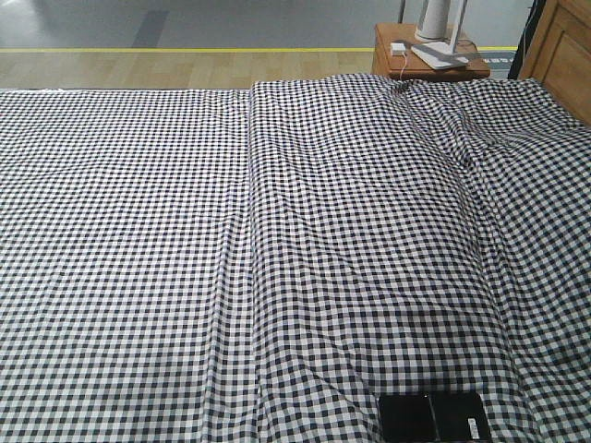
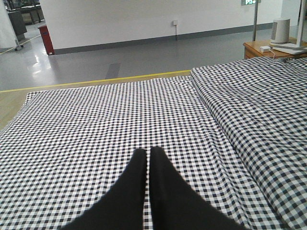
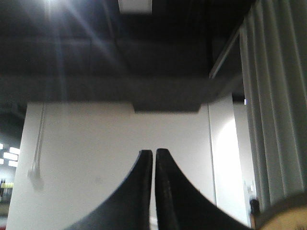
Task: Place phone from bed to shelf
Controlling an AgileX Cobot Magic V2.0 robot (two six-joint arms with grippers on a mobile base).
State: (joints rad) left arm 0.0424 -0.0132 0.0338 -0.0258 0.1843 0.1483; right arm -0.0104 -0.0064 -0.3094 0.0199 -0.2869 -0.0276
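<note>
Front cam, phone (image 1: pixel 433 417) on bed (image 1: pixel 185 231), L pincer (image 2: pixel 147 152) closed, R pincer (image 3: pixel 154 153) closed

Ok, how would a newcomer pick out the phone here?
In the front view, a wide bed covered in black-and-white checks fills the picture. At its near edge, right of centre, lies the phone. It is the only glossy black slab on the bed, creased across the middle, with a small white sticker near its right end.
</note>
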